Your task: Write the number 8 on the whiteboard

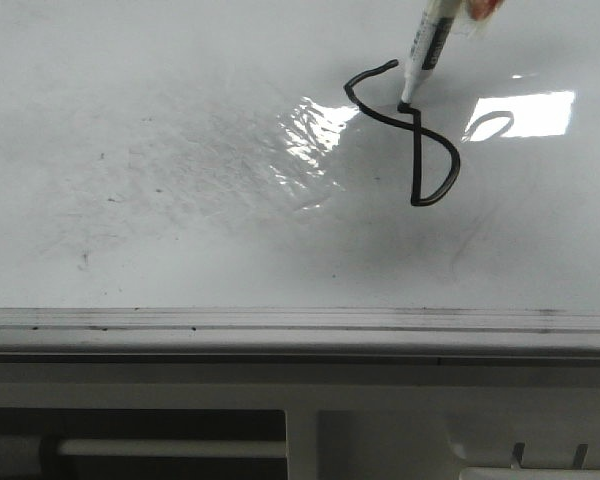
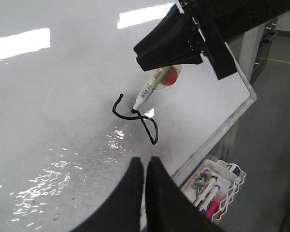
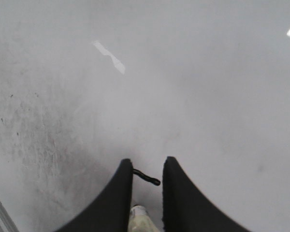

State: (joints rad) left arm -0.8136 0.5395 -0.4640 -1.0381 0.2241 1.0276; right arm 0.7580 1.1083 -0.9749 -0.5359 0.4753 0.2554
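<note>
The whiteboard [image 1: 180,150] fills the front view, glossy with grey smudges. On it stands the black number 8 [image 1: 416,165]: a closed D-shaped lower loop and an upper curve open at its top end. A white marker [image 1: 425,50] leans in from above, its black tip touching the line where the two parts meet. My right gripper [image 3: 147,162] is shut on the marker [image 3: 141,217], with a short stroke [image 3: 147,177] showing between its fingers. The left wrist view shows the same gripper [image 2: 169,63] above the figure [image 2: 152,133]. My left gripper [image 2: 146,162] hangs shut and empty over the board's near part.
A silver-grey edge rail [image 1: 280,322] runs along the board's near side, with beige slotted furniture [image 1: 380,430] below it. A white wire tray [image 2: 234,186] holding several markers hangs beside the board's edge. Bright glare patches [image 1: 525,112] lie right of the figure.
</note>
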